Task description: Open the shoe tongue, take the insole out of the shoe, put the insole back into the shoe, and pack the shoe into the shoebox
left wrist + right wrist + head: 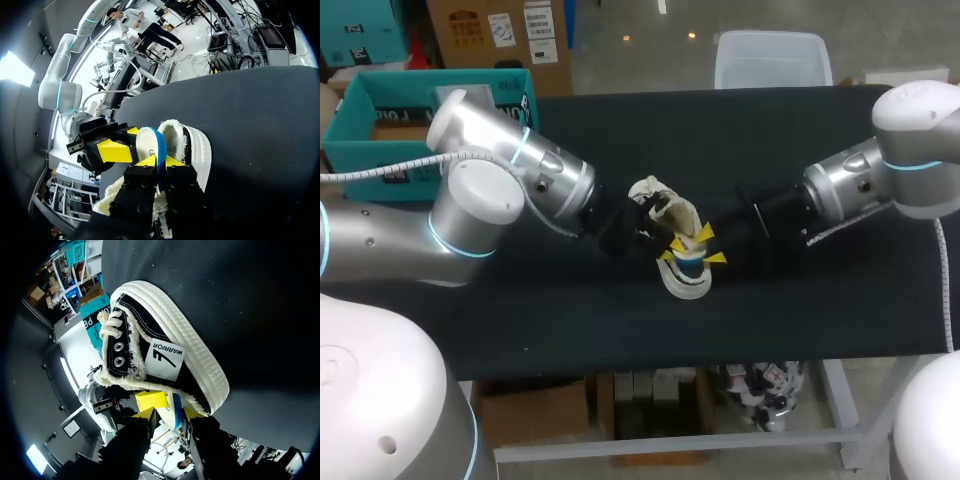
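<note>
A black shoe (682, 284) with a white sole and fleece lining lies mid-table, also seen in the left wrist view (199, 147) and the right wrist view (165, 357). A white and blue insole (148, 142) stands out of its opening. My left gripper (161, 161) is shut on the insole's edge, and in the head view this gripper (669, 248) sits at the shoe's left. My right gripper (170, 414) is open, its yellow tips on either side of the insole (176, 409) with a gap, and comes in from the right (712, 247).
A teal shoebox (360, 110), open at the top, stands at the far left behind my left arm. Bare black tabletop (820, 300) spreads to the right and front of the shoe.
</note>
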